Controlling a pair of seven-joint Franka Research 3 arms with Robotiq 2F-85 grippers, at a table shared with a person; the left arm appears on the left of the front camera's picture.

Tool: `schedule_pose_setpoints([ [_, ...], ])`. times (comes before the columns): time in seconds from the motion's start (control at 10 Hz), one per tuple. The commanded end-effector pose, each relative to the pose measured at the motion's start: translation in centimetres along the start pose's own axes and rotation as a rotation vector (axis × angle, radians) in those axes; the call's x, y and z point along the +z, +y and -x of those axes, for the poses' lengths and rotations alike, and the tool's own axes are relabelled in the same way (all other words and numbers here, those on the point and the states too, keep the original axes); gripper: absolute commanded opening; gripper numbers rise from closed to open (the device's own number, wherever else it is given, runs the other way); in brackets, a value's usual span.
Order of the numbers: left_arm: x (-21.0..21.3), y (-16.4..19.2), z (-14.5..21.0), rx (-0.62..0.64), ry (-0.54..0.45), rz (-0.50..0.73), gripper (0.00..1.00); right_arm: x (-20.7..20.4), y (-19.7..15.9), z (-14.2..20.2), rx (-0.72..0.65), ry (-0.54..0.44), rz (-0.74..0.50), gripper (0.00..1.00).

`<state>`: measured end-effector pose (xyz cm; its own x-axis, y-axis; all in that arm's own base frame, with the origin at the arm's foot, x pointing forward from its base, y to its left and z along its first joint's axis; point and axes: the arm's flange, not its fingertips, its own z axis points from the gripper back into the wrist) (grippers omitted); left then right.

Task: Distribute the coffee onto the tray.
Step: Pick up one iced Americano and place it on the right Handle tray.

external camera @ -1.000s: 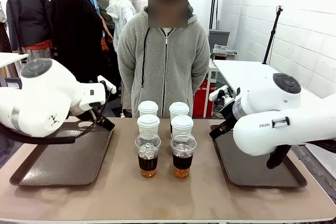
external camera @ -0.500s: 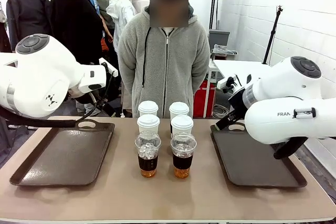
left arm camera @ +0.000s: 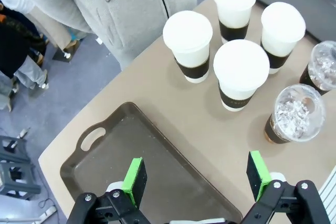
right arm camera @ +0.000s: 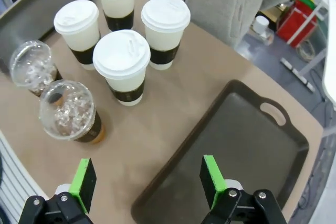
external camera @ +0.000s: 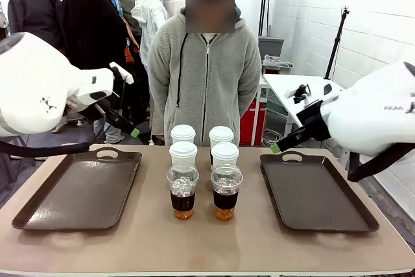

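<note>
The coffee stands in two columns at mid-table: white lidded paper cups (external camera: pixel 183 134) (external camera: pixel 221 135) (external camera: pixel 183 152) (external camera: pixel 225 155) behind two clear iced cups (external camera: pixel 183 189) (external camera: pixel 225 191). An empty brown tray (external camera: pixel 78 192) lies to their left and another tray (external camera: pixel 318 192) to their right. My left gripper (external camera: pixel 133 132) hangs above the left tray's far corner. In its wrist view the left gripper (left arm camera: pixel 197 178) is open and empty over the tray (left arm camera: pixel 131 156), with the white cups (left arm camera: pixel 241 74) beyond. My right gripper (external camera: pixel 275 148), also open and empty (right arm camera: pixel 148 177), hovers above the right tray's far inner corner.
A person in a grey hoodie (external camera: pixel 204 76) stands at the table's far edge behind the cups, hands out of sight. Bare tabletop (external camera: pixel 207 244) lies in front of the cups and trays. A white side table (external camera: pixel 305 89) stands at the back right.
Both arms have risen, lifting the grippers higher above the trays' far corners. The cups and trays have not moved.
</note>
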<state>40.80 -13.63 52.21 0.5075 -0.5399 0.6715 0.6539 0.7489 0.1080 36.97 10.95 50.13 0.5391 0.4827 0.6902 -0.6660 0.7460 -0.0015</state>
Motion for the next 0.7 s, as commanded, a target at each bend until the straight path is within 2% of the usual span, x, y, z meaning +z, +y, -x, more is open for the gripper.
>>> schedule_pose_setpoints([
  [0.0, 0.8, 1.4, 1.3, 0.016, -0.027, 0.038, 1.0, 1.1, -0.8, 2.3, -0.018, -0.028, -0.027, 1.0],
  [0.6, 2.6, 2.1, 3.1, 0.062, -0.142, 0.023, 1.0, 1.3, -1.2, 2.7, -0.051, -0.024, -0.003, 1.0],
])
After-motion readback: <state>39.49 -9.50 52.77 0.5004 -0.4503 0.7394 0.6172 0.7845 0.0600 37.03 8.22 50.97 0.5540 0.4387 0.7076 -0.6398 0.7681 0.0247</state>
